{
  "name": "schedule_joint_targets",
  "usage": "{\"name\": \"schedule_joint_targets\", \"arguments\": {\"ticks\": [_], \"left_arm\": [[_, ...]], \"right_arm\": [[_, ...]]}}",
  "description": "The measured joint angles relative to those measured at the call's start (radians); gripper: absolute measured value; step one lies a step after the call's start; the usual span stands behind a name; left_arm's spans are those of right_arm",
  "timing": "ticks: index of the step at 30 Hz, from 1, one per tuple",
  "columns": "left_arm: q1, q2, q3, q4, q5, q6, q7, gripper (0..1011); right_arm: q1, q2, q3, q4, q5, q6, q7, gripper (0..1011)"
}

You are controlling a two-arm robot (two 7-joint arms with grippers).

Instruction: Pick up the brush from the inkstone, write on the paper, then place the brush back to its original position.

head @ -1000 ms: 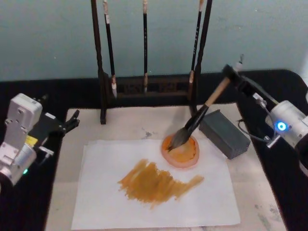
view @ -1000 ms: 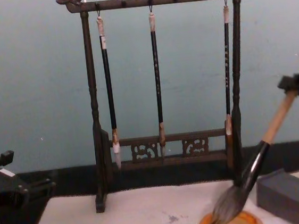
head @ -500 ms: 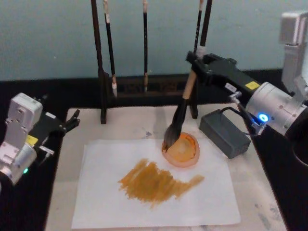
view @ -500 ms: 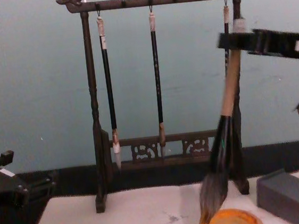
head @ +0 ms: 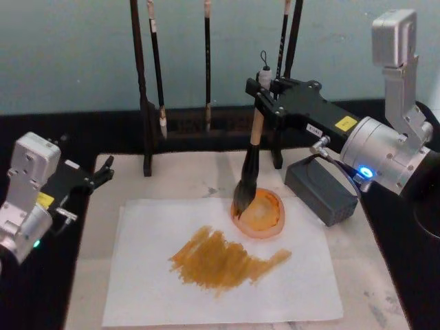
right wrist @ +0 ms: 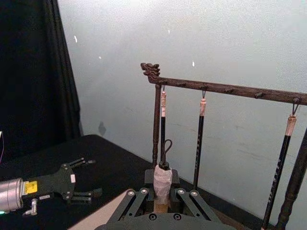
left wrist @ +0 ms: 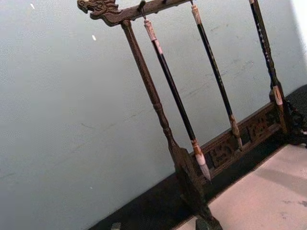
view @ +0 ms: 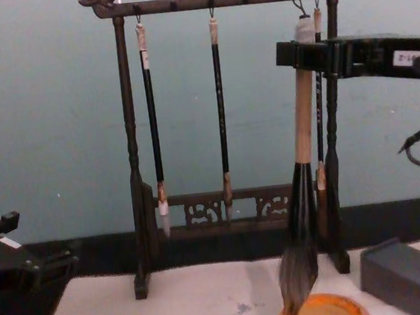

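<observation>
The brush (head: 251, 161) stands almost upright, its tan handle pinched near the top by my right gripper (head: 260, 96), which is shut on it. Its bushy bristles (head: 243, 199) touch the left rim of the orange ink dish (head: 262, 216). In the chest view the right gripper (view: 306, 53) holds the brush (view: 302, 133) in front of the rack's right post. The corded end of the brush (right wrist: 163, 178) sticks up between the fingers. The paper (head: 144, 289) carries a broad orange stroke (head: 220, 260). The grey inkstone block (head: 320, 190) lies right of the dish. My left gripper (head: 97, 177) is parked open at the left.
A dark wooden brush rack (head: 206, 125) with three thin hanging brushes stands behind the cream mat (head: 182, 175), close behind the held brush. The rack (left wrist: 163, 129) fills the left wrist view. Black cloth borders the mat on both sides.
My right gripper has swung left and forward with the brush, tipping it from a slant to nearly upright. The bristles stayed at the dish. The left arm has not moved.
</observation>
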Motion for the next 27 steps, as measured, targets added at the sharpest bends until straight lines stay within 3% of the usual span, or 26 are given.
{"name": "schedule_joint_targets", "arguments": {"ticks": [12, 22, 27], "left_arm": [[0.000, 0.000, 0.000, 0.000, 0.000, 0.000, 0.000, 1010], [0.000, 0.000, 0.000, 0.000, 0.000, 0.000, 0.000, 1010], [0.000, 0.000, 0.000, 0.000, 0.000, 0.000, 0.000, 1010]], "right_arm": [[0.001, 0.000, -0.001, 0.000, -0.002, 0.000, 0.001, 179], [0.046, 0.013, -0.058, -0.002, -0.125, 0.001, 0.079, 179], [0.048, 0.009, -0.070, -0.032, -0.157, 0.005, 0.092, 179]]}}
